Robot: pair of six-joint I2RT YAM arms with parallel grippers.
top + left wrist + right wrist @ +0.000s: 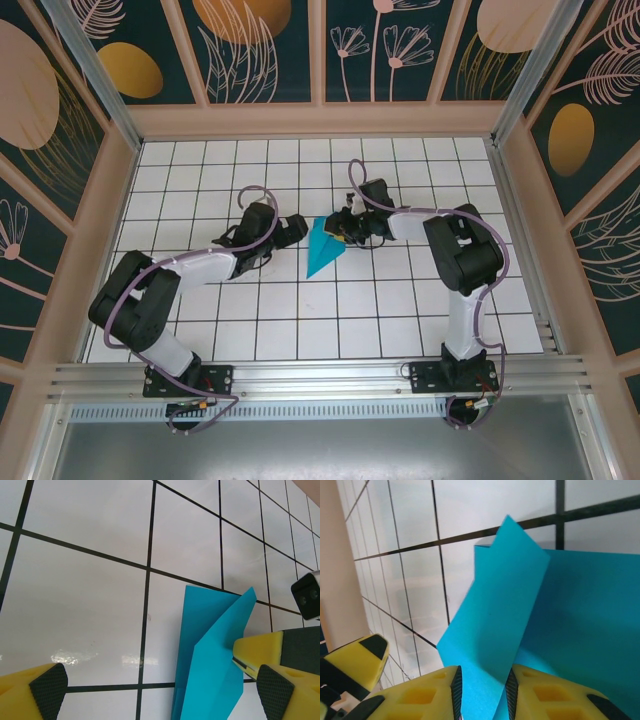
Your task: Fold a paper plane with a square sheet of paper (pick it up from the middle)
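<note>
Our right gripper (482, 692) is closing on the paper plane's (324, 247) raised flap; our left gripper (150, 690), beside it, gapes; tugging could tear it.

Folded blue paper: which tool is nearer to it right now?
Right. The right tool has a raised flap of the folded blue paper between its fingers; the left tool stands open just left of it.

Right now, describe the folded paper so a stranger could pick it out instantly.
Look at the middle of the white grid table, between the two arms. The paper plane lies there: bright cyan, folded to a point toward the arm bases, its raised flap between the right gripper's fingers. Nothing else on the table is coloured paper.
</note>
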